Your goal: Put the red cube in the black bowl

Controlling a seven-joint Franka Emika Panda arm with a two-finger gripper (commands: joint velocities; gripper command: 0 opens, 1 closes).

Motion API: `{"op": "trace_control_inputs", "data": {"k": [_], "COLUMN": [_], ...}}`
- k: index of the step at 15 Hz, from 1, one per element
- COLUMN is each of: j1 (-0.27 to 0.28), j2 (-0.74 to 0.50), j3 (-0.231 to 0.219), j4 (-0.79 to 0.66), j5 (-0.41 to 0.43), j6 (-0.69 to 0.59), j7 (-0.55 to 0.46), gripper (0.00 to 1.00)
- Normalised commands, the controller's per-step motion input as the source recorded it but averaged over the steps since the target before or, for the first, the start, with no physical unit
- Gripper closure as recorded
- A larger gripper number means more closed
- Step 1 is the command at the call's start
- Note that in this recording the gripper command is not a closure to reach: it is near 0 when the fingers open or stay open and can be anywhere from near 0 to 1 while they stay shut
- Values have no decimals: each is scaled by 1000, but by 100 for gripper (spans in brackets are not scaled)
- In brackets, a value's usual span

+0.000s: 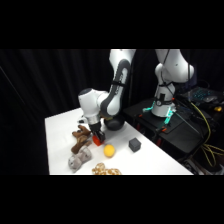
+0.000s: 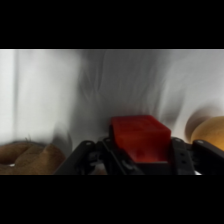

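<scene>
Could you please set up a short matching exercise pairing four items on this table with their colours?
Things:
1. cube sitting between the parts of the tool
2. ball
3. bowl
4. the other cube, off to one side

Colours:
A. yellow
B. dark grey
C. red
D. black

Pairs: 1-C, 2-A, 3-D, 4-B

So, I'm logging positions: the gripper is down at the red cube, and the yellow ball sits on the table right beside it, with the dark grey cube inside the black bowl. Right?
Not quite. The dark grey cube sits on the white table, apart from the black bowl; the side view shows it. The rest holds: the gripper is down at the red cube, with the yellow ball beside it.
</scene>
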Motion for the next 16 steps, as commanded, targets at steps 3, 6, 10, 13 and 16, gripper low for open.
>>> {"op": "trace_control_inputs", "data": {"k": [3, 6, 10, 13, 16], "j1": [-3, 67, 128, 129, 65], "j2": [-283, -469, -591, -583, -540], "j3": [20, -39, -87, -121, -139], "j4": [-158, -250, -272, -250, -303], "j5": [44, 14, -18, -34, -12], "j6": [-2, -147, -353, -380, -223], "j7": [27, 113, 145, 111, 10], "gripper": [100, 100, 100, 100, 100]}}
